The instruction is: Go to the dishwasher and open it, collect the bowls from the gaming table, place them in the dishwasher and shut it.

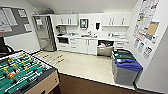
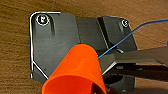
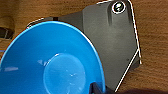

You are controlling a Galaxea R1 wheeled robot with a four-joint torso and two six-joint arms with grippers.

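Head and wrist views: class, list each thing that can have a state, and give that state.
dishwasher: open, dark inside showing.
blue bowl: empty.
orange cup: inside hidden.
blue-lidded bin: lid shut.
wall cabinets: doors shut.

I count 1 blue bowl [image 3: 55,65] in my right wrist view, seen from above. 1 orange cup-shaped thing [image 2: 75,72] in my left wrist view, plus 1 thin blue cable [image 2: 130,32] crossing past it. From my head cam: 1 foosball table [image 1: 23,72] w/ green field, 1 dishwasher [image 1: 105,47] w/ door hanging open, 1 fridge [image 1: 45,32], 1 sink [image 1: 88,36]. Bins by the wall: 2 I can tell apart, 1 blue-lidded bin [image 1: 127,67], 1 green-lidded bin [image 1: 122,55]. 1 notice board [image 1: 13,21]. Posters too blurry to count.
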